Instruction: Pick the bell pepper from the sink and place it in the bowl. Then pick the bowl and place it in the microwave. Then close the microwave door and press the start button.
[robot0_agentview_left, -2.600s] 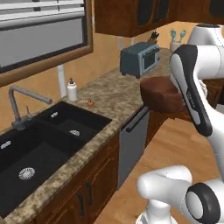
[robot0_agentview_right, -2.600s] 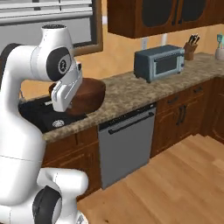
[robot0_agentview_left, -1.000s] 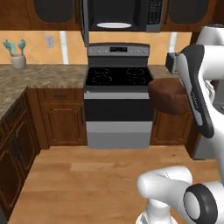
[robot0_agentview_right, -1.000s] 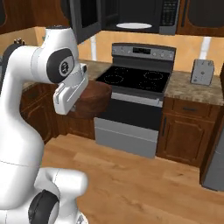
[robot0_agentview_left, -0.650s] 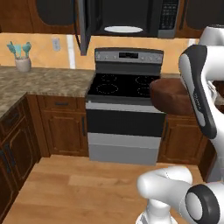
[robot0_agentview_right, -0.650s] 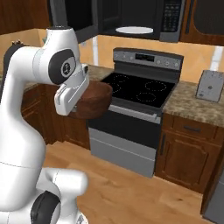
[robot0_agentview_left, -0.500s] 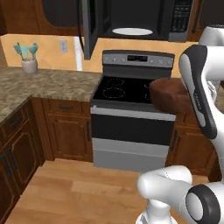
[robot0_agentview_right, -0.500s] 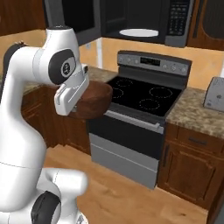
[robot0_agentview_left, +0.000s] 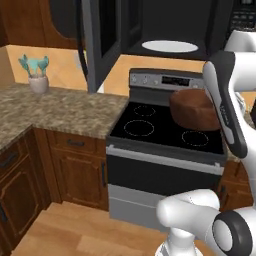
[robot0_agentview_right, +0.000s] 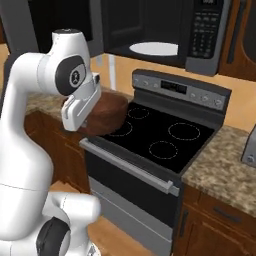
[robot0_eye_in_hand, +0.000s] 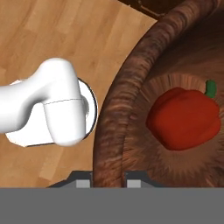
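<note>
The jaws grip the rim of the bowl (robot0_eye_in_hand: 131, 113), one tip on each side of its wall. The red pepper (robot0_eye_in_hand: 183, 118) lies on the bowl's bottom. The arm holds the bowl in the air over the black stove (robot0_agentview_left: 165, 132), apparently toward its front edge. Above, the microwave (robot0_agentview_right: 155, 30) stands with its door (robot0_agentview_left: 102, 42) swung wide, showing the white turntable (robot0_agentview_left: 169, 46).

1. The bowl (robot0_eye_in_hand: 131, 109) looks like matt wood, with rough brown grain on the rim and inside.
2. The pepper (robot0_eye_in_hand: 183, 118) has a smooth red skin, only a little shiny.
3. The stove (robot0_agentview_left: 170, 132) top is smooth glossy black, and its front looks like brushed metal.
4. The counter (robot0_agentview_left: 60, 107) looks like speckled stone.
5. The cabinets (robot0_agentview_left: 75, 167) are dark polished wood.
6. The floor (robot0_eye_in_hand: 57, 39) is light wood planks.
</note>
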